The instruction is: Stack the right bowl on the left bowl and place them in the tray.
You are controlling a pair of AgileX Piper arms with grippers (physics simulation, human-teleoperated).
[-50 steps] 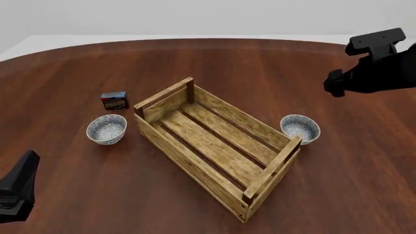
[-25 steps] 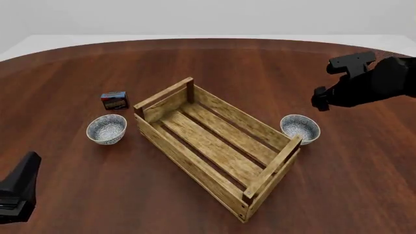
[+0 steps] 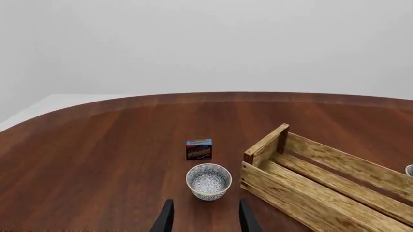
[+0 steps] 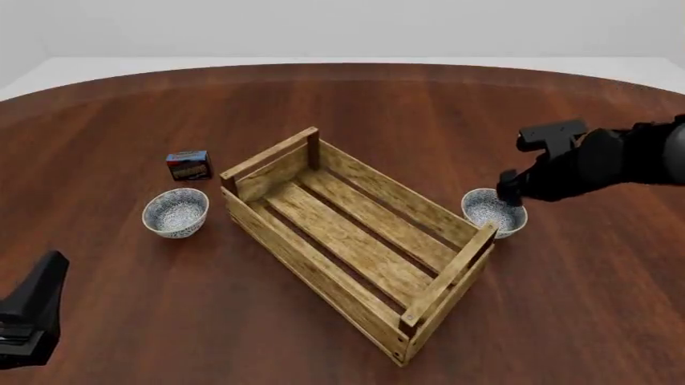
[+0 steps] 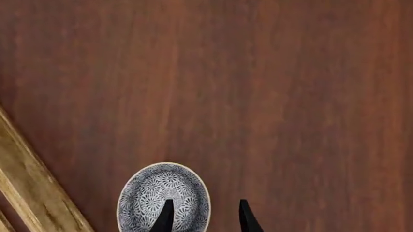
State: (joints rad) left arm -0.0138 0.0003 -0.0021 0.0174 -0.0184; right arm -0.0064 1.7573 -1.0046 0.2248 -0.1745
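The left bowl, white with a blue pattern, sits upright on the table left of the tray. The right bowl stands by the tray's right end rail. My right gripper hovers open just above that bowl. One finger is over the bowl's inside and the other is outside its rim. My left gripper is open, well short of the left bowl, with nothing between its fingers. The left arm rests at the near left table edge.
A small dark box stands just behind the left bowl. The tray lies diagonally across the middle of the round wooden table. Its slatted floor holds nothing.
My right arm has come down and to the left, from high at the far right to just above the right bowl. The left arm and both bowls have stayed put.
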